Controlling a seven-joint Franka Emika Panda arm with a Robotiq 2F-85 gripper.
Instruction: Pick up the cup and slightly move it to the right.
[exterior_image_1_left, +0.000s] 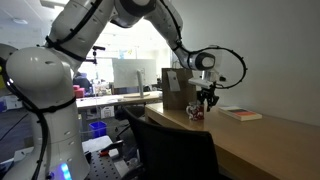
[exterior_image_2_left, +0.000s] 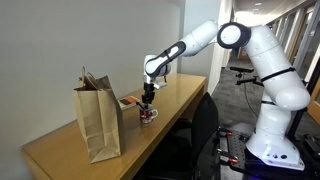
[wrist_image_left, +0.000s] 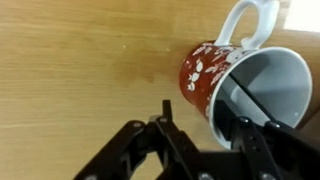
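Note:
The cup (wrist_image_left: 205, 70) is a small red mug with white flecks and a white handle, standing on the wooden table. In the wrist view it fills the upper right, its mouth facing the camera. My gripper (wrist_image_left: 205, 115) is open, with one finger outside the cup's red wall and the other over its mouth; the fingers do not press on the wall. In both exterior views the gripper (exterior_image_1_left: 207, 100) (exterior_image_2_left: 148, 100) hangs just above the cup (exterior_image_1_left: 196, 113) (exterior_image_2_left: 148, 116).
A tall brown paper bag (exterior_image_1_left: 178, 88) (exterior_image_2_left: 98, 118) stands close beside the cup. A flat reddish book (exterior_image_1_left: 241, 114) (exterior_image_2_left: 130, 102) lies on the table (exterior_image_1_left: 265, 145) (exterior_image_2_left: 60, 150). A black chair (exterior_image_1_left: 170, 145) (exterior_image_2_left: 205, 120) stands at the table's edge.

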